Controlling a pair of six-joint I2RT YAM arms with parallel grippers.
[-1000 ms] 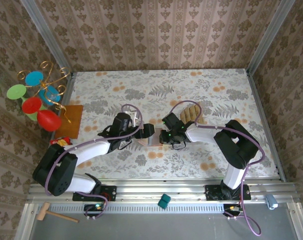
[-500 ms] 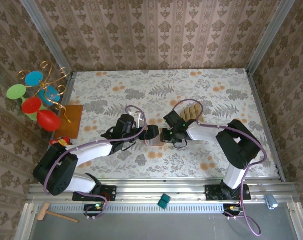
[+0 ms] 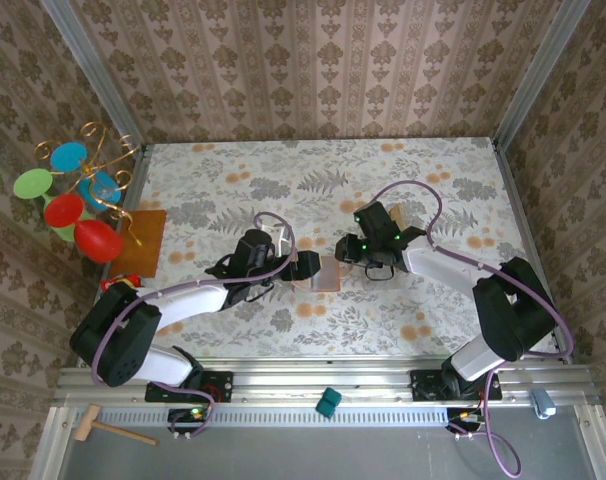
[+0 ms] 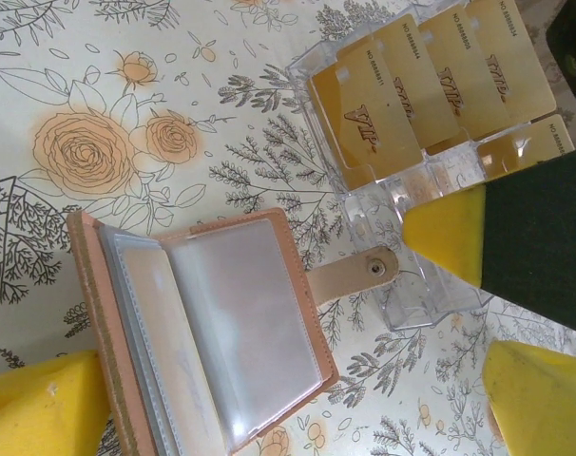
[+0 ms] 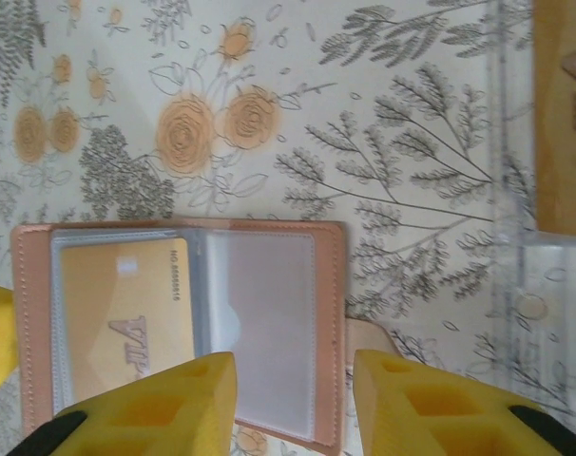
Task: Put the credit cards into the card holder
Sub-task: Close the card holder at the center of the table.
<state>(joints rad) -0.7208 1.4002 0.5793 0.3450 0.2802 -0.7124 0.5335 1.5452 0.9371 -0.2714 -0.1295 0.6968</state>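
The left end effector [image 3: 303,266] is spread wide beside the open card holder [image 4: 221,332], mid-surface [image 3: 433,300] (nothing pins it). The right end effector [image 5: 295,380] hovers above, parted and empty. Pushing in another of the credit cards [image 4: 431,85] could slide the holder or fold it shut.

"vip" on credit cards [image 4: 369,119]

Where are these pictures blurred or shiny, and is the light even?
Left wrist view: the card holder and gold cards are sharp, its clear sleeves show pale sheen. Right wrist view: the clear tray at the right edge is soft. Top view: even light, faint shadows on the table.
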